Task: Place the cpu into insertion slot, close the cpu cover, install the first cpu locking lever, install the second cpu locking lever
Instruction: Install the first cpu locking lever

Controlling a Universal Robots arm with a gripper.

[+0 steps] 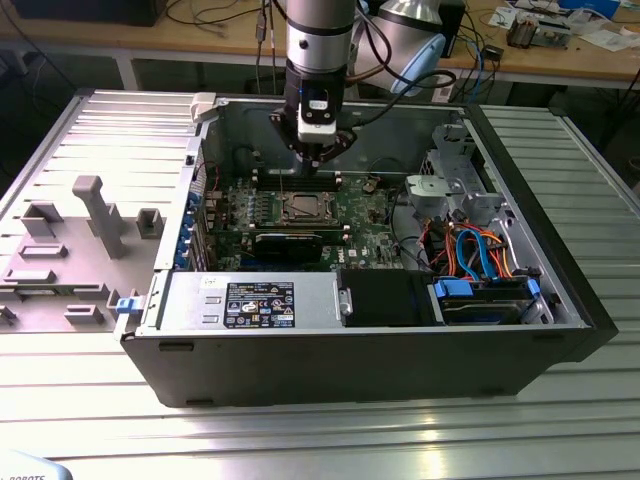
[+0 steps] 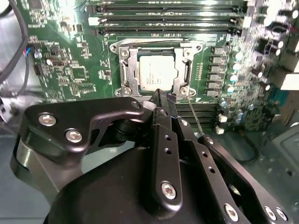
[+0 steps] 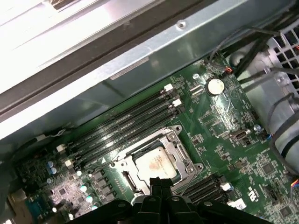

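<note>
- The cpu (image 2: 156, 70) sits in the insertion slot (image 2: 125, 70), on the motherboard (image 2: 70, 70).
- My gripper (image 2: 162, 95) hangs over the slot's edge.
- The memory slots (image 2: 163, 23) lie just beside the slot.

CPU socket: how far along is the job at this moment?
Done: the cpu sits in the insertion slot, and the cpu cover lies flat around it. In hand: the gripper, its fingers together, is at the socket's edge beside a thin lever rod. Left: that rod stands free of the socket, so the locking levers do not look latched yet.
</note>
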